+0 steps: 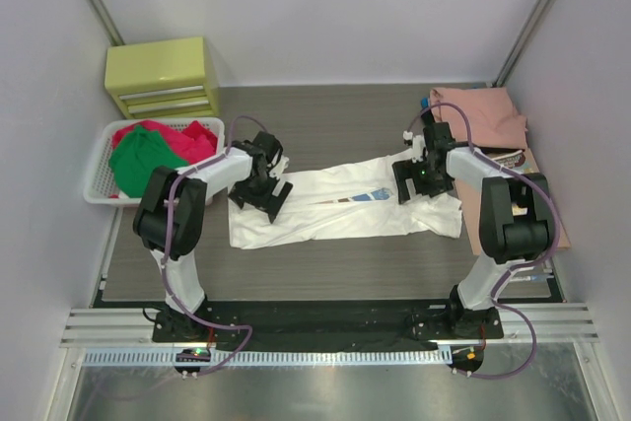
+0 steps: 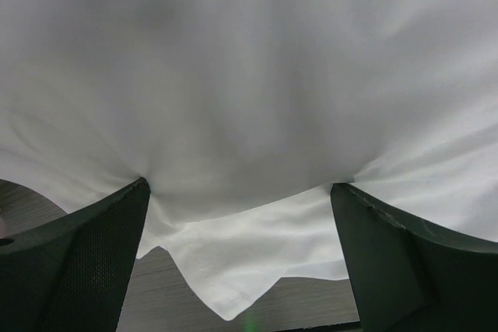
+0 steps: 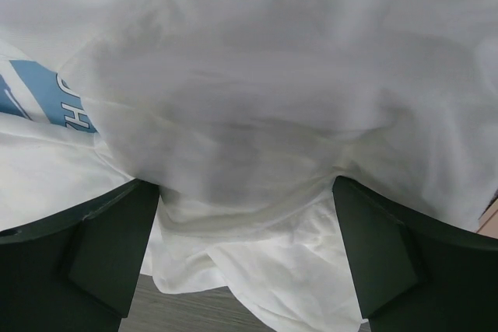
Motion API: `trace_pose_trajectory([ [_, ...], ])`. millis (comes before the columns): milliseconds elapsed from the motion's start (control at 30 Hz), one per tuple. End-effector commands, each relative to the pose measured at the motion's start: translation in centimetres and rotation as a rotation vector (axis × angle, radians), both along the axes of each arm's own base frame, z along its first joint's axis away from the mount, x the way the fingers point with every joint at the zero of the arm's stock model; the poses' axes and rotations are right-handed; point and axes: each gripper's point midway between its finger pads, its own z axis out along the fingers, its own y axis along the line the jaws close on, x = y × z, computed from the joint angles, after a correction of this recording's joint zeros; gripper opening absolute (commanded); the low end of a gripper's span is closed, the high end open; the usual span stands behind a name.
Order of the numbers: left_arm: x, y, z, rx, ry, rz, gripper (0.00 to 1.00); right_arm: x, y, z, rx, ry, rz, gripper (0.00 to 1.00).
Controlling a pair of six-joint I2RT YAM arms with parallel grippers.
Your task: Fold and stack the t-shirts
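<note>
Top external view shows the white t-shirt lying across the middle of the table as a long narrow strip, with the left hand over its left end and the right hand over its right end. Both hands are wide open and hold nothing: in each wrist view the two dark fingers stand far apart and the cloth only meets their tips.

I judge the step is one more fold of this shirt. Each hand should go down near the edge and close on all layers together. The two then must lift and travel at equal speed, otherwise the fold goes crooked.

In the basket at the left lie red and green t-shirts; a salmon-pink t-shirt lies at the far right.

Hard to make out: which end is the collar and how many layers are under the fingers. The hands cover both shirt ends from above, and the wrist views are too close to show the whole outline
</note>
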Motion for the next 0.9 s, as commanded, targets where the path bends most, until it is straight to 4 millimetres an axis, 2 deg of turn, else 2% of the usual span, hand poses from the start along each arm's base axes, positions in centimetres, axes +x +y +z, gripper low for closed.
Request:
trace_pose_trajectory([
  [0,-1.1,-0.3,-1.6,-0.014,0.073,-0.001,1.00,1.7,0.1,0.1,0.001,-0.052,-0.019,1.00],
  [167,-2.2,-0.3,-2.5,-0.023,0.121,-0.001,1.00,1.9,-0.8,-1.0,-0.048,-0.034,-0.024,1.00],
  [233,-2.6,-0.3,-2.5,-0.035,0.115,-0.004,1.00,2.5,-1.2,-1.2,-0.073,-0.033,-0.021,1.00],
  [300,-3.0,-0.3,-1.9,-0.049,0.104,-0.002,1.00,2.9,-1.3,-2.5,-0.086,-0.008,-0.021,1.00],
  [333,-3.1,-0.3,-1.8,-0.052,0.101,-0.003,1.00,3.8,-1.2,-2.2,-0.085,-0.019,-0.021,1.00],
  [400,-3.4,-0.3,-1.0,-0.069,0.085,-0.008,1.00,4.6,-1.1,-3.2,-0.082,-0.004,-0.024,1.00],
  [433,-3.6,-0.4,-0.7,-0.081,0.083,-0.009,1.00,6.0,-0.9,-2.6,-0.074,-0.028,-0.026,1.00],
  [467,-4.2,-0.4,-0.6,-0.087,0.089,-0.010,1.00,6.4,-0.7,-3.4,-0.070,-0.010,-0.030,1.00],
  [567,-4.4,-1.0,0.6,-0.132,0.068,-0.017,1.00,9.0,-0.1,-2.6,-0.043,-0.036,-0.035,1.00],
  [600,-4.7,-1.6,0.9,-0.155,0.071,-0.030,1.00,9.2,0.1,-3.4,-0.039,-0.014,-0.032,1.00],
  [633,-4.8,-2.1,1.3,-0.171,0.065,-0.042,1.00,10.6,0.6,-2.8,-0.029,-0.041,-0.025,1.00],
  [667,-5.0,-2.4,1.4,-0.182,0.061,-0.061,1.00,11.1,1.0,-2.8,-0.020,-0.041,-0.017,1.00],
  [700,-5.4,-3.3,1.6,-0.193,0.060,-0.099,1.00,11.3,1.3,-3.8,-0.018,-0.019,-0.011,1.00],
  [733,-5.7,-4.2,1.9,-0.218,0.061,-0.128,1.00,12.7,1.8,-3.2,-0.014,-0.046,-0.003,1.00],
  [800,-6.8,-6.2,2.2,-0.245,0.065,-0.200,1.00,13.3,3.0,-3.5,-0.014,-0.037,0.027,1.00],
  [867,-7.6,-7.8,2.6,-0.277,0.075,-0.271,1.00,15.0,4.2,-3.6,-0.008,-0.052,0.050,1.00],
])
